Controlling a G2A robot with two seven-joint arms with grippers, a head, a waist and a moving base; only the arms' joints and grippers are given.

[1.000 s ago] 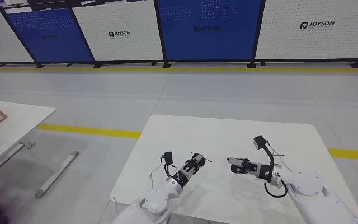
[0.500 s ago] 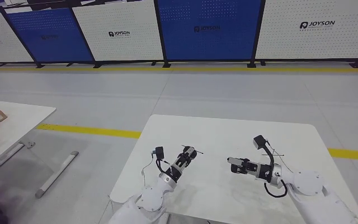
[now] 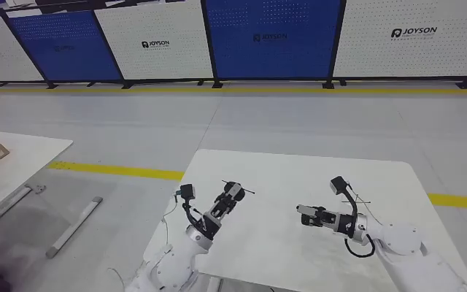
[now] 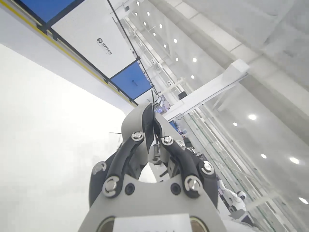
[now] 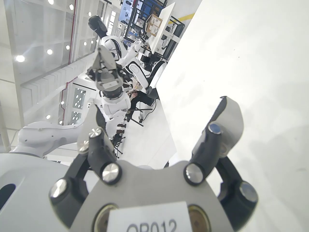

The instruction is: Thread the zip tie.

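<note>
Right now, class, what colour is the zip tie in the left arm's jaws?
Black. The zip tie shows best in the left wrist view.

Blue and white perforated panels line the far side. Yellow lines cross the pale grey floor behind the white worktop. Round ceiling lights glow overhead.

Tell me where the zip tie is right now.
The zip tie is pinched in the shut left gripper, held above the left part of the table in the top view, well apart from the open right gripper.
</note>
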